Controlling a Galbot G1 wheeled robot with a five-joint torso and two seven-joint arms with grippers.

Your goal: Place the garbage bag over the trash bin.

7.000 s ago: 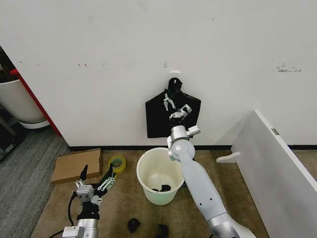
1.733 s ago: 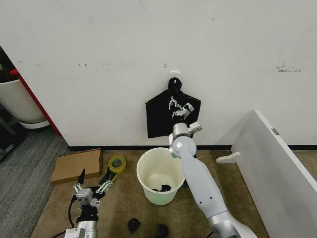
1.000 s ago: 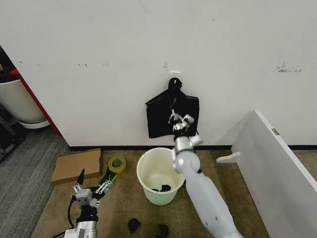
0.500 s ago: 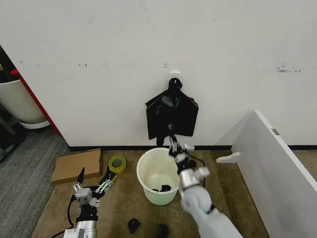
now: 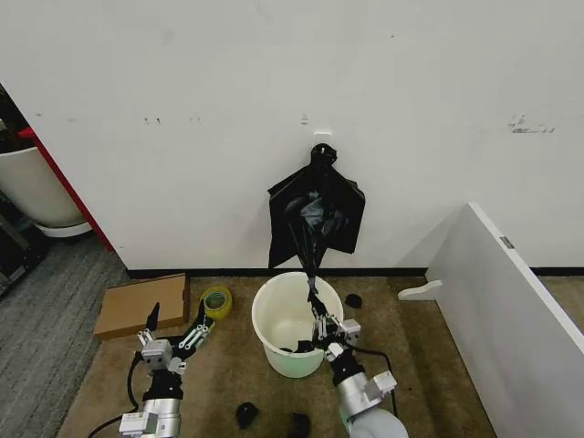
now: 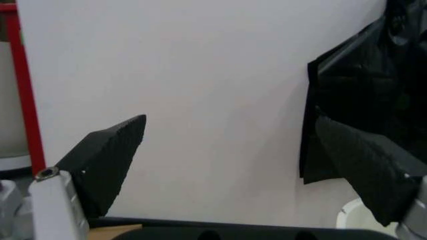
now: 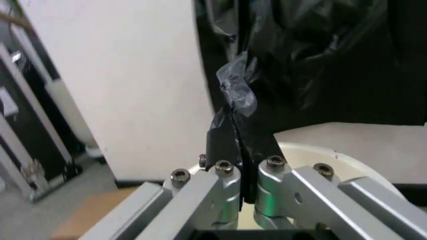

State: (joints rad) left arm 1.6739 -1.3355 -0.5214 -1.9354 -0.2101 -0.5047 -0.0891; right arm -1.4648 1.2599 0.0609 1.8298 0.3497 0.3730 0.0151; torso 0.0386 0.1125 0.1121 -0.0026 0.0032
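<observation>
— One garbage bag [image 5: 312,239]: location? Stretched from wall stack [image 5: 339,219] toward trash bin [image 5: 274,321], still attached at the wall.
— Grippers? Right gripper [image 5: 319,318] pinching bag film; left gripper [image 5: 173,340] spread, idle beside bin.

The setting is an indoor test or lab space: bare white wall [image 5: 182,109], brown carpet floor [image 5: 228,383], flattened cardboard box [image 5: 141,305], tape roll [image 5: 215,300], white partition panel [image 5: 511,319].
</observation>
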